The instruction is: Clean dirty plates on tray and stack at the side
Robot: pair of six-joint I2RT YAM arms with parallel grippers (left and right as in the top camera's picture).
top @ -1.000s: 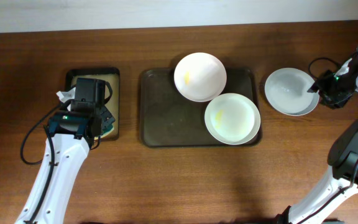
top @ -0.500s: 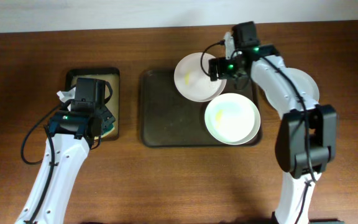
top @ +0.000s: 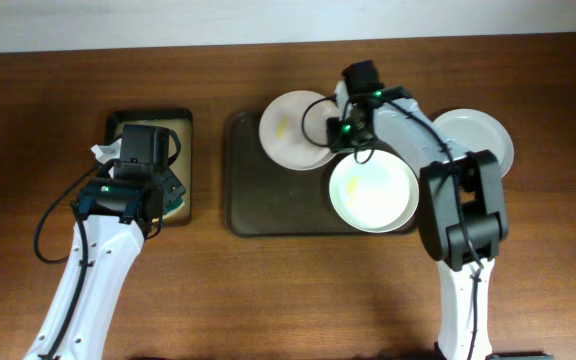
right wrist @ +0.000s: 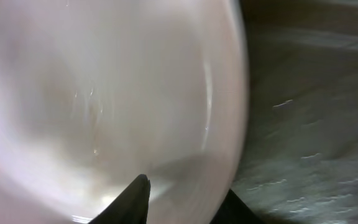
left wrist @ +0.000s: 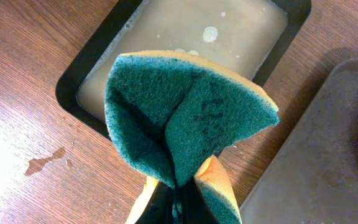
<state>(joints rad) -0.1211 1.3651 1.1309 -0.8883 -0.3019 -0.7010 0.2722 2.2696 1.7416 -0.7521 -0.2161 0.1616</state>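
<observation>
The dark tray (top: 263,205) holds two white plates. The far plate (top: 290,130), with a yellow smear, lies over the tray's back rim. My right gripper (top: 337,134) is part open at its right rim; in the right wrist view (right wrist: 188,193) one finger lies inside the plate (right wrist: 104,93) and the other outside. The greenish plate (top: 372,192) lies at the tray's front right. The third plate (top: 486,138) rests on the table to the right, partly behind my arm. My left gripper (top: 171,198) is shut on a folded green-and-yellow sponge (left wrist: 185,118).
A small black tray (top: 118,125) with a beige soapy bottom (left wrist: 253,37) stands left of the big tray, under the sponge. A wet spot (left wrist: 42,163) marks the wood beside it. The big tray's left edge (left wrist: 316,162) shows in the left wrist view.
My right arm swung from the plate on the table to the far plate on the tray, reached its rim and drew it leftward. The left arm has not moved.
</observation>
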